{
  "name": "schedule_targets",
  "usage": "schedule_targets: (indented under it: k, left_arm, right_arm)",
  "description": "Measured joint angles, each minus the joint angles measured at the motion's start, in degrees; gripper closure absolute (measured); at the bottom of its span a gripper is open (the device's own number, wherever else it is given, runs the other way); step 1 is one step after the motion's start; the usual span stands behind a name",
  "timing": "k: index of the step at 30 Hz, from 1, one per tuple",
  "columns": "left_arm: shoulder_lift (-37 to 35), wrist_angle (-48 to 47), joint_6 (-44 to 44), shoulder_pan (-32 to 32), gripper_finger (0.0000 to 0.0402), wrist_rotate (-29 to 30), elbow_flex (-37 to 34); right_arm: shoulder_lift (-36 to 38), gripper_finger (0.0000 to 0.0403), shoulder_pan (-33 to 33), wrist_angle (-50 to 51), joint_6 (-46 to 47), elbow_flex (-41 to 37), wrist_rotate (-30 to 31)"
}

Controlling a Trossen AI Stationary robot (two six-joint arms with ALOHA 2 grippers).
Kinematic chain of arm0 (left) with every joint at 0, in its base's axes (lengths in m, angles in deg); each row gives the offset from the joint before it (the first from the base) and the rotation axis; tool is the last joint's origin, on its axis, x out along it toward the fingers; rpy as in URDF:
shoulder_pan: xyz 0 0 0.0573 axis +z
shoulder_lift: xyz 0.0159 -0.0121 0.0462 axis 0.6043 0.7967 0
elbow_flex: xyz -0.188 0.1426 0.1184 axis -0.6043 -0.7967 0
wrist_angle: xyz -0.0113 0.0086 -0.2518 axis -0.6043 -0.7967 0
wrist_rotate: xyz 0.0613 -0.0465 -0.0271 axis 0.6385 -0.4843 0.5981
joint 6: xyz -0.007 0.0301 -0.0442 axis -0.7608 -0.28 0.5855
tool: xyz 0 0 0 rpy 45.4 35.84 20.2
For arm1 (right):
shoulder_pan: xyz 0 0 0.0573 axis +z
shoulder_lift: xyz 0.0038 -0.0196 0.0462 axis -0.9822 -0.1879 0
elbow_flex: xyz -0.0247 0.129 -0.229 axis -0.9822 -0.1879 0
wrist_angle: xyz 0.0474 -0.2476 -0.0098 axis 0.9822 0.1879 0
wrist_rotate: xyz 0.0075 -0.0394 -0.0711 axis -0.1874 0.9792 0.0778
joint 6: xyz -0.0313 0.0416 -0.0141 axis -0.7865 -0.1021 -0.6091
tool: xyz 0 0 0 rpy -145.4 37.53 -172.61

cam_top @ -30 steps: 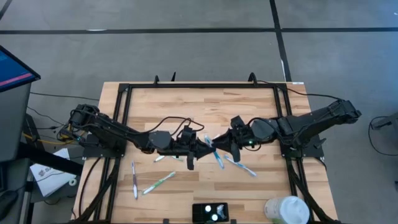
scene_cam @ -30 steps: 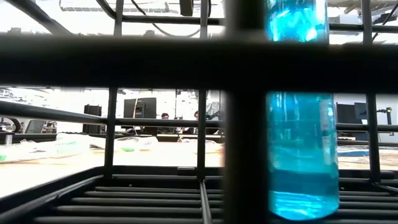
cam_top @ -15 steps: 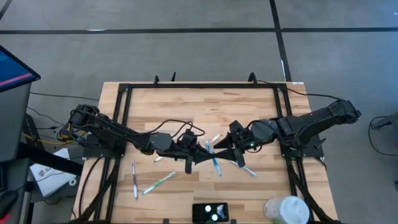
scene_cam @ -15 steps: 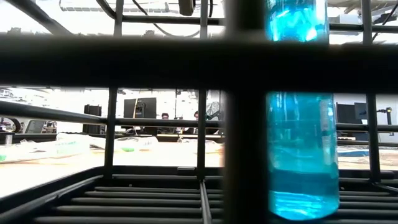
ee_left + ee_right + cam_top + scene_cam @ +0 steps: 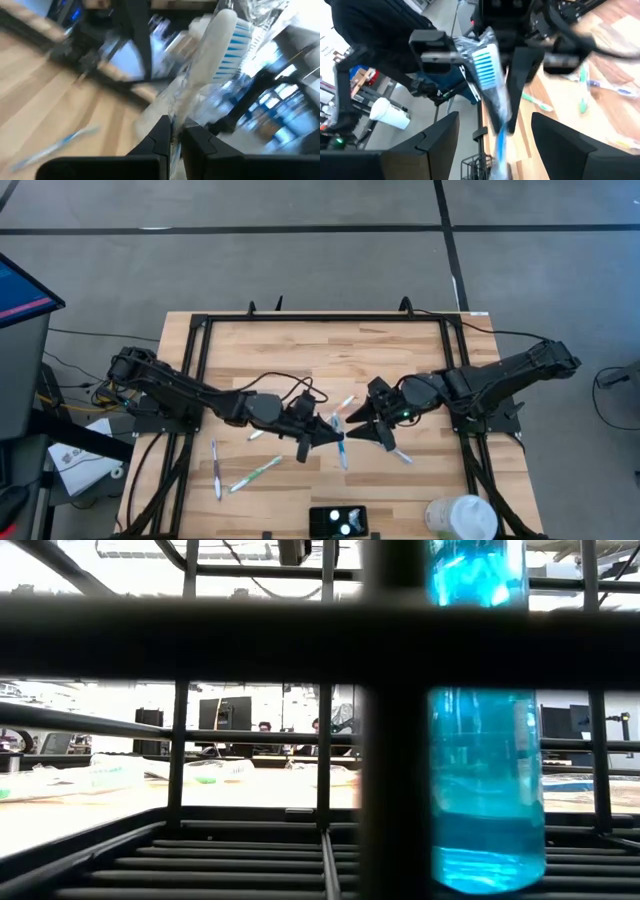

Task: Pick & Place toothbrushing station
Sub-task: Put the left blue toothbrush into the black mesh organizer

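The pale wooden table (image 5: 400, 345) lay inside a black metal frame on a grey floor. Far to the left on its boards rested a slim purple toothbrush (image 5: 215, 470), and just beside it a green toothbrush (image 5: 255, 474), lying aslant. Neither touched anything else.

My left arm stretched high above the table towards the middle. My left pincer (image 5: 318, 437) was clenched on a clear-wrapped toothbrush with a white handle and blue bristles (image 5: 341, 448). In my left wrist view the two dark fingers (image 5: 161, 131) pressed together on the handle of that wrapped toothbrush (image 5: 220, 40), whose bristled head stood out beyond them.

At the near edge of the table, about the middle and well apart from both pincers, sat the toothbrushing station (image 5: 338, 522), a small, low black box with pale spots on its top. Nothing was holding it.

My right arm came in from the right, and my right pincer (image 5: 368, 426) faced the left one, close to it. Its fingers (image 5: 437, 137) were spread wide, released, with the wrapped toothbrush (image 5: 490, 75) lying between them, touching neither.

Further right another blue-and-white toothbrush (image 5: 400, 453) lay loose on the wood. At the near right corner stood a white round container (image 5: 462, 518).
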Motion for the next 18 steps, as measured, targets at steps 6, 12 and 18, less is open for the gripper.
schedule_targets:
  k: [6, 12, 18]
  left_arm:
    - [-2.75, -12.04, -4.89, 0.01, 0.0390, -0.33, 6.45]
    - [-3.61, -15.05, -5.14, 0.48, 0.0390, -1.44, 6.86]
    - [-3.56, -15.04, -4.95, 0.22, 0.0390, -3.24, 6.85]
  right_arm:
    - [0.00, 0.0164, 1.20, 0.73, -0.85, 0.02, 0.36]
    - [0.00, 0.0164, 3.45, -3.57, -5.71, 0.02, 6.91]
    - [-1.98, 0.0164, 7.44, -11.47, -16.42, 0.00, 16.66]
